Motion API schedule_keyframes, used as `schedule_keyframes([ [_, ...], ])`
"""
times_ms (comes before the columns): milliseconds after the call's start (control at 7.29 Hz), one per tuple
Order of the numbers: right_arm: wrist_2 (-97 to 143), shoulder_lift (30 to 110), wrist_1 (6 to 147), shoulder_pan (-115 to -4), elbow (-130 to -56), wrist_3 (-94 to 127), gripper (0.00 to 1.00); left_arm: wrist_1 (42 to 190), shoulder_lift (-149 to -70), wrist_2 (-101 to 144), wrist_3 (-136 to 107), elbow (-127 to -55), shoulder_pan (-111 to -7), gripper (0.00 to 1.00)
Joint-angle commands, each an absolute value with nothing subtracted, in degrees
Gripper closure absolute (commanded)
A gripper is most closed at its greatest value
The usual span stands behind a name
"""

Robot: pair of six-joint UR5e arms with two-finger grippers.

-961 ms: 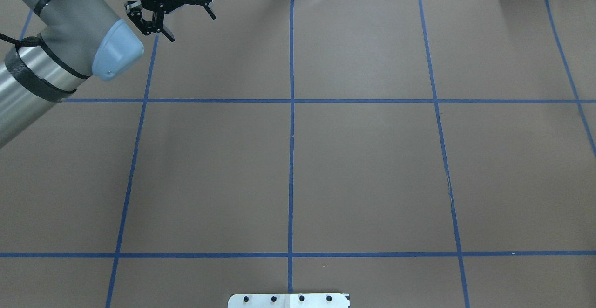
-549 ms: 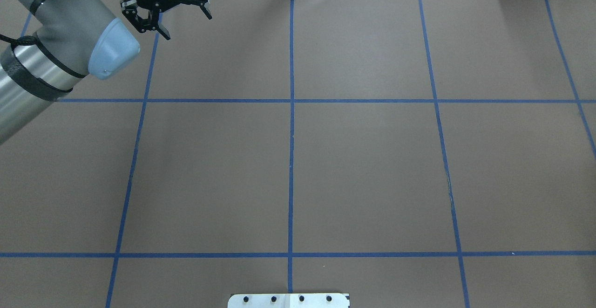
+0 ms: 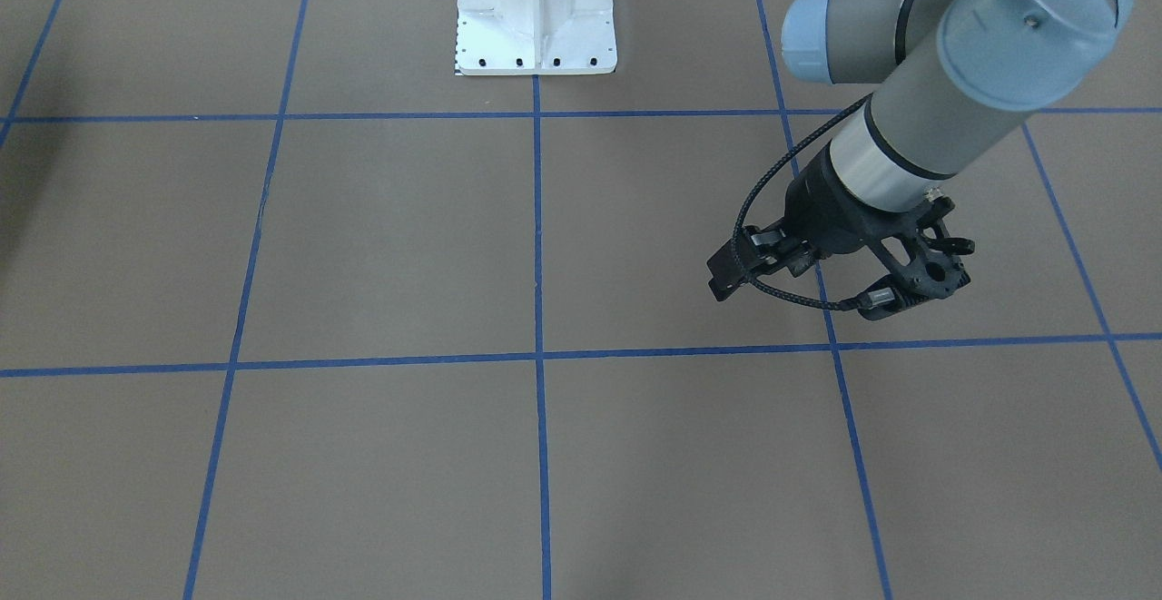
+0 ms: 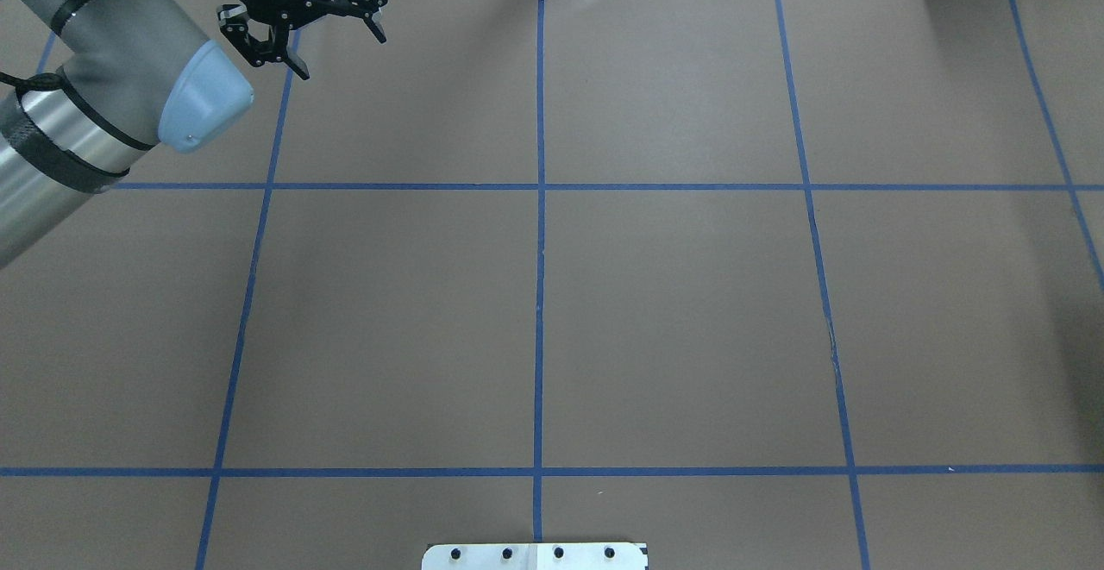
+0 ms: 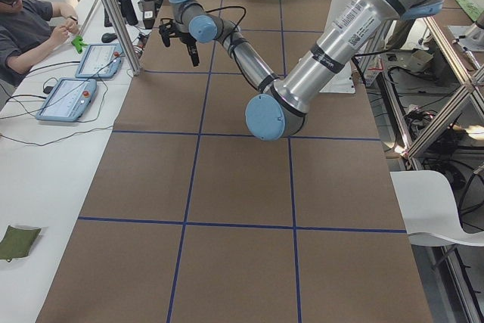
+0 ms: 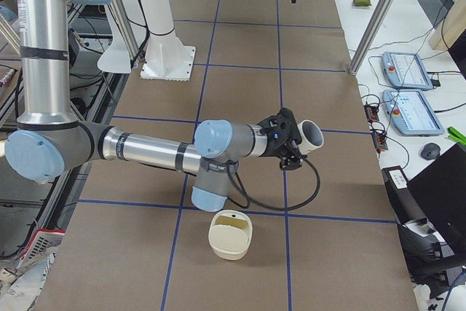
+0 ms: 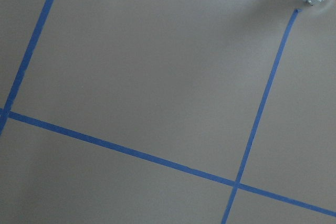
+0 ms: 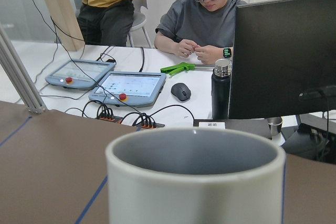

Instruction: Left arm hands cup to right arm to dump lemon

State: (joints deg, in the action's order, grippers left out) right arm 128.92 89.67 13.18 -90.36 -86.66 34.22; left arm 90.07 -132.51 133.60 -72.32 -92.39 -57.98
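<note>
No legible text anywhere; white sticker (image 5: 350, 12) on the left arm (image 5: 306, 79) too small.

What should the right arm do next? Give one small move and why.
Probably carry the cup over the bowl: it is held tilted at the right arm's tip, beside the bowl, not above it; the left gripper is open, far off.
</note>
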Motion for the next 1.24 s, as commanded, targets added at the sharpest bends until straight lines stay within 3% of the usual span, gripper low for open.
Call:
schedule_keyframes([
  [0,114.2,84.8,22.4,-80.8,-87.0,20.2,0.85,90.0,-132.5,133.9,-72.2,-92.8,-57.9,0.00],
  [686,75.6,67.3,36.9,-49.7,-89.0,18.5,0.82,90.3,-133.2,134.3,-73.3,-93.0,-57.2,0.00],
  [1098,53.1,60.7,46.8,-33.4,-93.8,22.2,0.81,91.1,-136.1,134.4,-77.9,-93.0,-55.8,0.00],
])
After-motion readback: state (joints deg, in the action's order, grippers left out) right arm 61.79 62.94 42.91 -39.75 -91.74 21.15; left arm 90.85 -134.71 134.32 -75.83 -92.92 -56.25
